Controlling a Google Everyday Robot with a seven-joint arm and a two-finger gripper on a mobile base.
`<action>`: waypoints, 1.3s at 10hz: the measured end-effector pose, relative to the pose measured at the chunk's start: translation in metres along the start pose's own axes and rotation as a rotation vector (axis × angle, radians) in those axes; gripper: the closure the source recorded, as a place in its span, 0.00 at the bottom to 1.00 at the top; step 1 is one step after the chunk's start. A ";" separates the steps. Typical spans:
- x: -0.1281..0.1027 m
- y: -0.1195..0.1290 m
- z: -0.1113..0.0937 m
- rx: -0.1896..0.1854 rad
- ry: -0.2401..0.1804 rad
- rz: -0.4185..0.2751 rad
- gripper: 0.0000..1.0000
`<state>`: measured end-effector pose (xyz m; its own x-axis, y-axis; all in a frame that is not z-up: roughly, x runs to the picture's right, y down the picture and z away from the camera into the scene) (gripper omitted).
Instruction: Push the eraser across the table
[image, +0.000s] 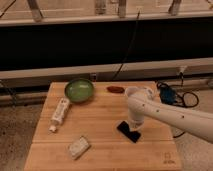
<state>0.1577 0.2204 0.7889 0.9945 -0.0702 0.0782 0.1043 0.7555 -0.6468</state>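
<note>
The eraser (128, 131), a small flat black block, lies on the light wooden table (100, 150) right of the middle, turned at a slant. My white arm comes in from the right and bends down over it. My gripper (134, 125) hangs right above the eraser's far right end, at or just off its top. The arm's wrist hides the fingers.
A green bowl (79, 90) stands at the back left. A white tube (59, 114) lies along the left side. A pale wrapped block (79, 147) lies near the front left. A small reddish-brown thing (115, 89) lies at the back edge. Cables (172, 96) lie on the floor to the right.
</note>
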 end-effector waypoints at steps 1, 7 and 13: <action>0.004 -0.003 0.000 0.009 0.005 0.006 0.99; 0.034 -0.006 0.015 0.002 0.036 0.060 0.99; 0.026 0.006 0.032 -0.060 0.032 0.017 0.99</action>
<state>0.1841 0.2436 0.8113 0.9960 -0.0786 0.0433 0.0866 0.7161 -0.6926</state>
